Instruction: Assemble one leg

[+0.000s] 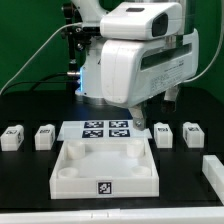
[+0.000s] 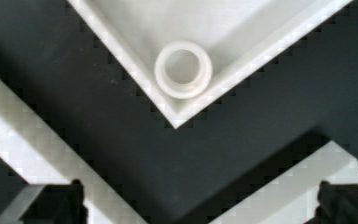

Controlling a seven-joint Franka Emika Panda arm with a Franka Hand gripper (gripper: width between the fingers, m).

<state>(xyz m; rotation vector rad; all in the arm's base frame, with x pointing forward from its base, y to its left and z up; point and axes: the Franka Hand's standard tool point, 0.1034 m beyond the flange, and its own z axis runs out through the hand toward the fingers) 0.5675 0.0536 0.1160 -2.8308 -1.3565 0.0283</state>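
Note:
Four small white legs with marker tags lie on the black table in the exterior view: two on the left (image 1: pixel 12 137) (image 1: pixel 45 135) and two on the right (image 1: pixel 164 133) (image 1: pixel 192 132). The large white tray-like part (image 1: pixel 70 172) lies at the front middle. My gripper (image 1: pixel 140 116) hangs near that part's front right corner, away from every leg. In the wrist view, one corner of the tray-like part with a round socket (image 2: pixel 183 68) shows at the top middle. My gripper (image 2: pixel 194 205) is open and empty, with the dark fingertips (image 2: pixel 48 203) wide apart.
The marker board (image 1: pixel 105 129) lies flat behind the tray-like part, partly under the arm. A white block (image 1: pixel 212 170) stands at the exterior view's right edge. A green wall and cables are behind the arm.

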